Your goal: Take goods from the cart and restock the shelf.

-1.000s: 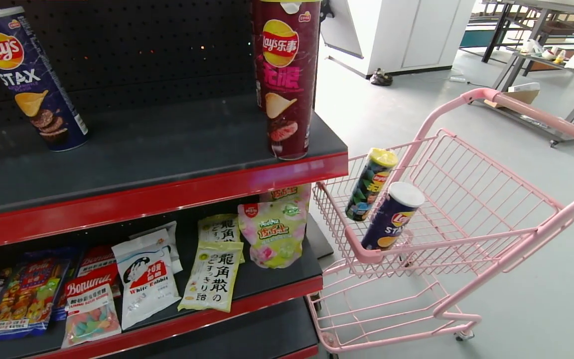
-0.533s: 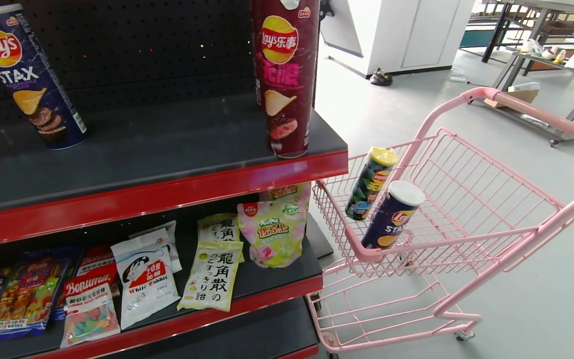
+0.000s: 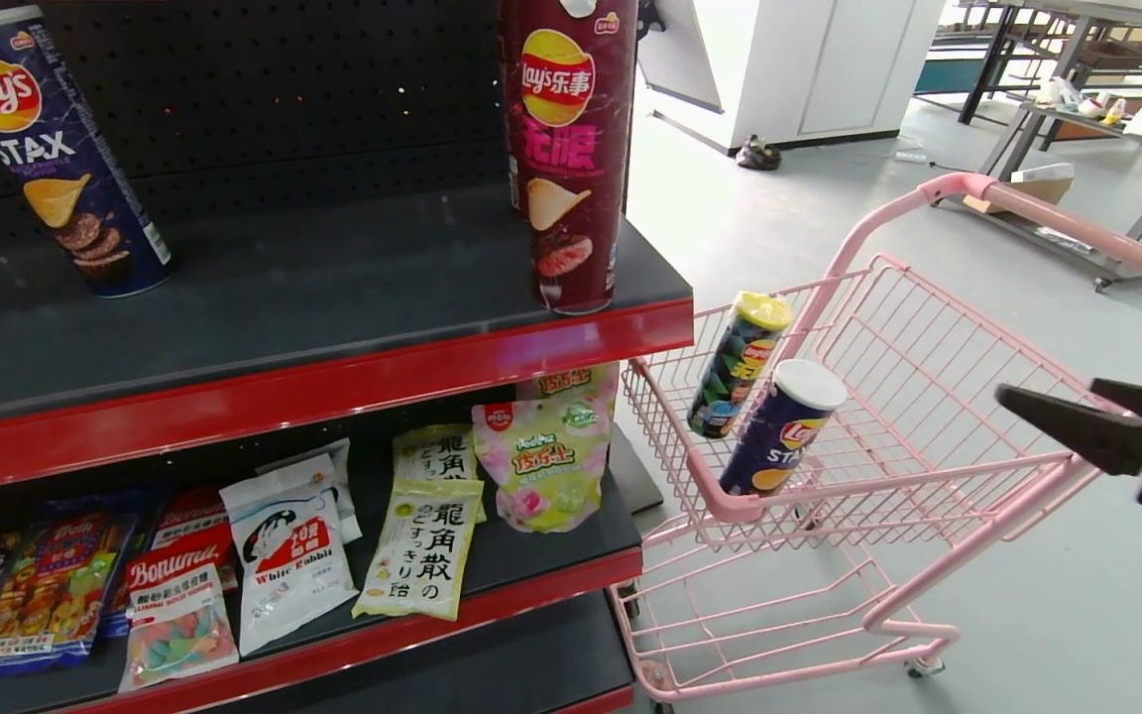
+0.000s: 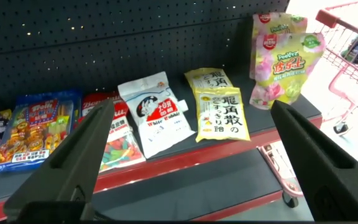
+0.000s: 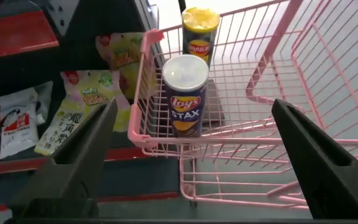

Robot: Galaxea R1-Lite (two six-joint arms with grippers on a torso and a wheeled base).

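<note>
2 in pink cart [image 3: 730, 508] — navy can [image 3: 779, 428], yellow-lid can [image 3: 738, 365]; R pincer [image 3: 1049, 389] spread, L pincer [image 4: 191, 104] spread.

Matt black, two-fingered grippers of a robot, seen from its head and wrist cameras.

The right gripper [image 3: 1047, 391] is plain matt black, with no markings, screws or cables showing. Its two long fingers [image 3: 1062, 424] are flat-sided wedges, thick at the root and narrowing to blunt tips, and they join a blockier black body. The left gripper [image 4: 192, 104] has the same build: two broad, smooth black wedges with straight edges, slightly grey where light catches their upper faces.
</note>
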